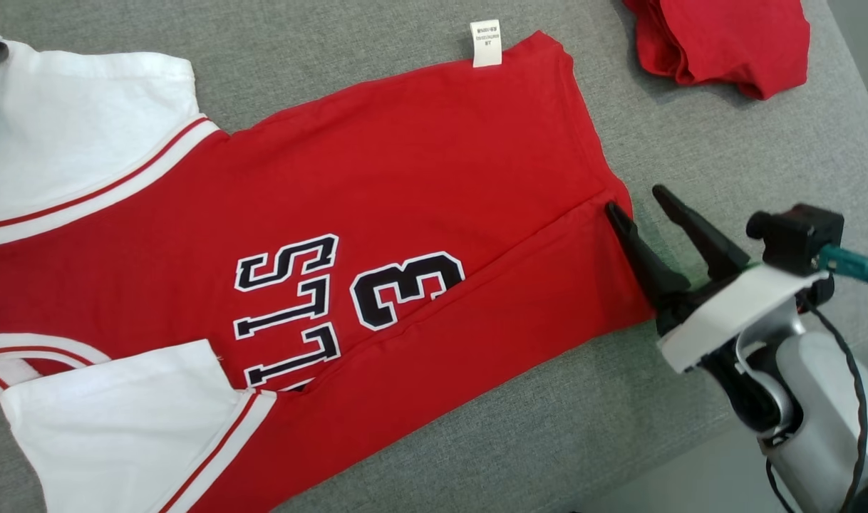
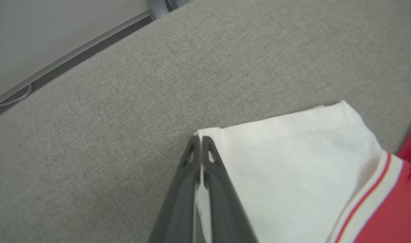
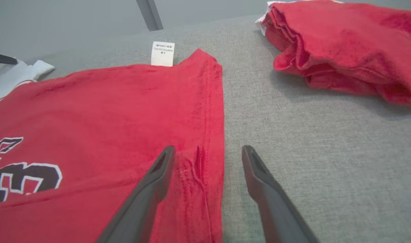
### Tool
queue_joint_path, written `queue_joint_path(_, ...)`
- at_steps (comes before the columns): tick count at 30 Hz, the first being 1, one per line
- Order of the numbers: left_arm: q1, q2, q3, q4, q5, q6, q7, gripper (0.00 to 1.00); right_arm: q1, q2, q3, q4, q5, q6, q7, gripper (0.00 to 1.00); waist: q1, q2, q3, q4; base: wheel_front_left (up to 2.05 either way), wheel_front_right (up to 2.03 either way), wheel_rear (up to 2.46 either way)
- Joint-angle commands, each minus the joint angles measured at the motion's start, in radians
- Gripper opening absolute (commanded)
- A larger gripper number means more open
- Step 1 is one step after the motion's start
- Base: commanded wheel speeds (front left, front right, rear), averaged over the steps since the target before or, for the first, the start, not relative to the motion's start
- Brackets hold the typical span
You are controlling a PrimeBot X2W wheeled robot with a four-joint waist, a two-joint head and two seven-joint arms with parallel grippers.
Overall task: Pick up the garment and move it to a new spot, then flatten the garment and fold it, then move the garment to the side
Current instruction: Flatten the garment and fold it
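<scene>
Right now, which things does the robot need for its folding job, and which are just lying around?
For the job:
- red and white fabric jersey with black lettering
- left gripper, shut on its white sleeve
- right gripper, open over its red hem

Just lying around:
- folded red cloth bundle at the far right
- grey woven table cover underneath

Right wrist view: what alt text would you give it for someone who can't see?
The right gripper holds its dark jaws open astride the hem of a red jersey spread on a grey surface. A white label pokes out at the jersey's far edge, and a folded red garment lies at upper right.
</scene>
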Motion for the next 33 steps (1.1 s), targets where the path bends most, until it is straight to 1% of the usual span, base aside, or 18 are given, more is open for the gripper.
queue_joint_path(1, 0.001, 0.001, -0.003, -0.005, 0.004, -0.008, -0.012, 0.0, -0.031, -0.003, -0.008, 0.004, -0.007, 0.0, 0.023, 1.0, 0.0, 0.0, -0.01, 0.01, 0.0, 0.0, 0.0)
queue_joint_path(4, 0.005, -0.003, -0.015, -0.021, 0.002, -0.019, -0.027, 0.0, -0.094, 0.001, -0.027, 0.035, -0.014, 0.0, 0.106, 1.0, 0.0, 0.0, -0.026, 0.03, 0.0, 0.0, 0.0)
queue_joint_path(6, 0.005, -0.002, -0.023, -0.038, 0.002, -0.021, -0.033, 0.0, -0.147, 0.004, -0.043, 0.075, -0.034, 0.0, 0.205, 1.0, 0.0, 0.0, -0.034, 0.046, 0.0, 0.0, 0.0)
queue_joint_path(9, 0.001, 0.008, -0.037, -0.073, 0.003, -0.027, -0.035, 0.0, -0.255, 0.04, -0.107, 0.146, -0.066, 0.0, 0.361, 1.0, 0.0, 0.0, -0.038, 0.07, 0.0, 0.0, 0.0)
queue_joint_path(11, -0.007, 0.014, -0.047, -0.101, 0.006, -0.028, -0.032, 0.0, -0.322, 0.068, -0.16, 0.199, -0.112, 0.0, 0.463, 1.0, 0.0, 0.0, -0.035, 0.088, 0.0, 0.0, 0.0)
queue_joint_path(13, -0.015, 0.014, -0.051, -0.128, -0.002, -0.028, -0.03, 0.0, -0.396, 0.098, -0.218, 0.244, -0.192, 0.0, 0.528, 1.0, 0.0, 0.0, -0.028, 0.105, 0.0, 0.0, 0.0)
queue_joint_path(16, -0.026, 0.013, -0.057, -0.17, -0.006, -0.029, -0.026, 0.0, -0.47, 0.142, -0.29, 0.303, -0.338, 0.0, 0.582, 1.0, 0.0, 0.0, -0.013, 0.134, 0.0, 0.0, 0.0)
queue_joint_path(19, -0.03, 0.015, -0.065, -0.208, -0.006, -0.029, -0.024, 0.0, -0.514, 0.17, -0.313, 0.338, -0.455, -0.001, 0.624, 1.0, 0.0, 0.0, 0.0, 0.156, 0.0, 0.0, 0.0)
queue_joint_path(21, -0.032, 0.02, -0.069, -0.227, -0.004, -0.029, -0.024, 0.0, -0.526, 0.189, -0.316, 0.354, -0.504, -0.001, 0.638, 1.0, 0.0, 0.0, 0.007, 0.165, 0.0, 0.0, 0.0)
queue_joint_path(23, -0.032, 0.025, -0.072, -0.244, -0.005, -0.029, -0.025, 0.0, -0.525, 0.211, -0.323, 0.373, -0.535, -0.001, 0.647, 1.0, 0.0, 0.0, 0.011, 0.171, 0.0, 0.0, 0.0)
queue_joint_path(27, -0.027, 0.037, -0.077, -0.268, -0.001, -0.028, -0.023, 0.0, -0.516, 0.226, -0.332, 0.393, -0.581, -0.001, 0.656, 1.0, 0.0, 0.0, 0.014, 0.178, 0.0, 0.0, 0.0)
queue_joint_path(33, -0.014, 0.048, -0.081, -0.286, 0.002, -0.024, -0.026, 0.0, -0.488, 0.235, -0.343, 0.389, -0.598, -0.001, 0.665, 1.0, 0.0, 0.0, 0.011, 0.181, 0.0, 0.0, 0.0)
